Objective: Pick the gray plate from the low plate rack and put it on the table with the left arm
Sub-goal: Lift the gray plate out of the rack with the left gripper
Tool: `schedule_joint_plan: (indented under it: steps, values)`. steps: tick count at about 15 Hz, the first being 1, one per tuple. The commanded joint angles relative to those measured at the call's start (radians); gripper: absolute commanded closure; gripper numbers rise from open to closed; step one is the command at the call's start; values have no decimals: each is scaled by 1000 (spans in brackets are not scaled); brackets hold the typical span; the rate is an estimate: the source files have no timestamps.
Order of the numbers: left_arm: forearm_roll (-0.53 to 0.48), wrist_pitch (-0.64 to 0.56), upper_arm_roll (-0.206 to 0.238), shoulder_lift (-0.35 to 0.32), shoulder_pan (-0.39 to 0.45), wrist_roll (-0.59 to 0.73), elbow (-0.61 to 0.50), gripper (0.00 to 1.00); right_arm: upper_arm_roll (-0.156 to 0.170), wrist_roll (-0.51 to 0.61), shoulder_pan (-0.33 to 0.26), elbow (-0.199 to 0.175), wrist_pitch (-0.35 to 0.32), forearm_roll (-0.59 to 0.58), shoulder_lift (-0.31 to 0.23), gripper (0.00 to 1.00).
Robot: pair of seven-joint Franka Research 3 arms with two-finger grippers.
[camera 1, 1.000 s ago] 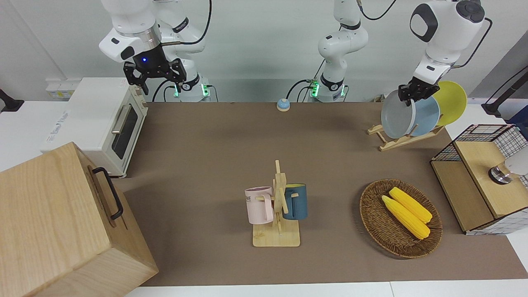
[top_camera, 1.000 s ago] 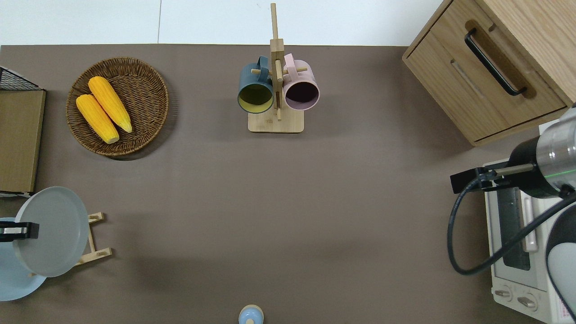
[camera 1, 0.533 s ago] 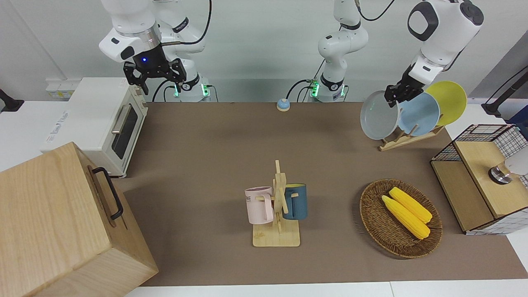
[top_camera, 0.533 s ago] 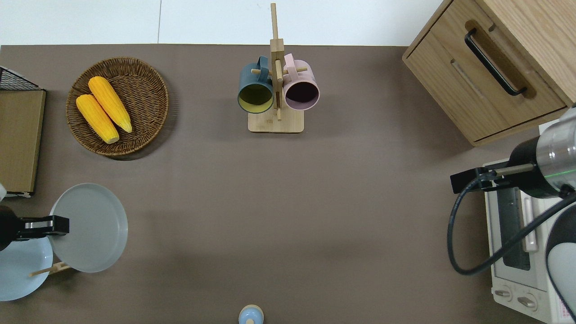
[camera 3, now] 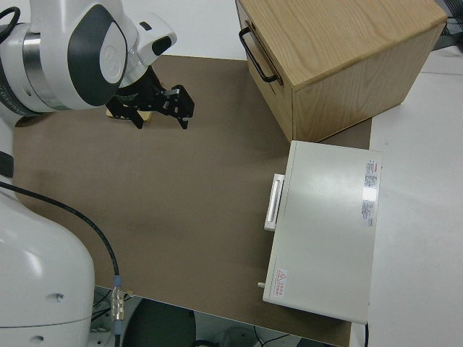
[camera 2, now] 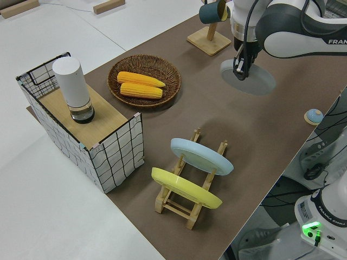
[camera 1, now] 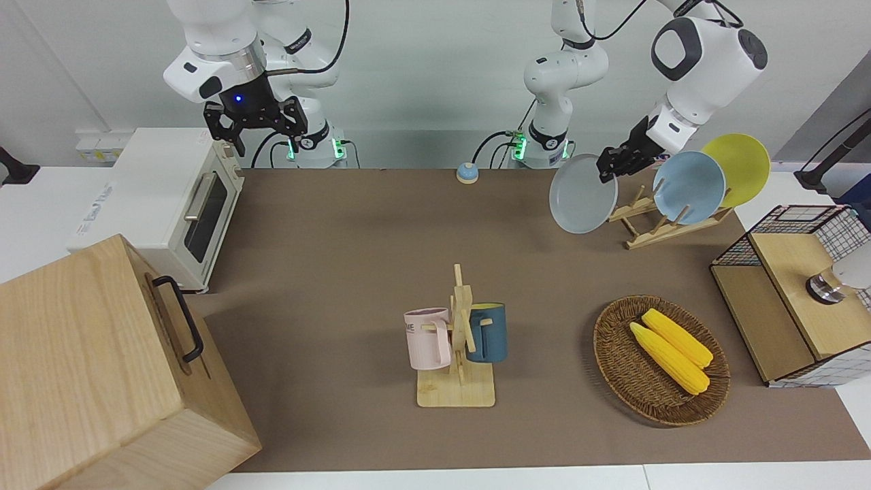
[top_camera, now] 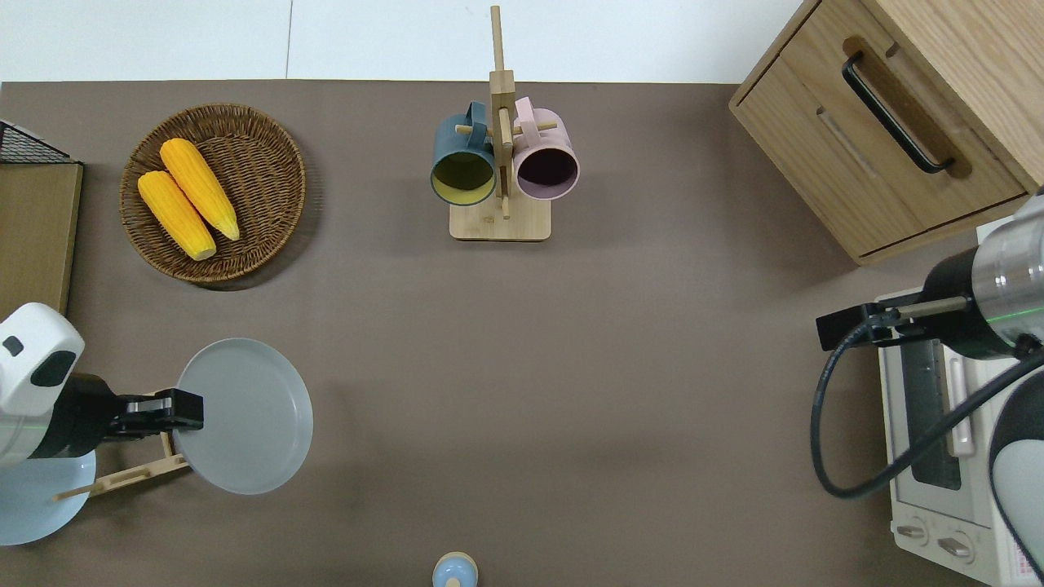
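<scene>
Left pincer (top_camera: 189, 410) clamped on gray plate (top_camera: 245, 416) rim, plate tilted in air just beside low plate rack (top_camera: 122, 475); right arm parked.

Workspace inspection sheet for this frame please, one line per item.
Surface: table, brown mat.
Job's things: gray plate out of the low plate rack, held over the table, not yet set down.
Clutter: light blue plate and yellow plate in the rack; mug stand; basket with two corn cobs.
Grippers: left gripper shut on the plate's rim; right arm parked.
Cables: black cable on the right arm.
Surroundings: toaster oven, wooden drawer cabinet.
</scene>
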Motion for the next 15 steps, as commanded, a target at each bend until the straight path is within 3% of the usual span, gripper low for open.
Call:
schedule_joint_plan:
  steps: [1,12,15]
  values:
    - [-67,95,7,-23,-38,7,-99,1000,6,0,-10,6,-14,10,-2,11]
    - [-112,184,7,-21,-59,87,-194,1000,6,0,-10,6,-14,10,-2,11]
    - [-152,248,9,-6,-60,179,-259,1000,6,0,-10,6,-14,10,-2,11]
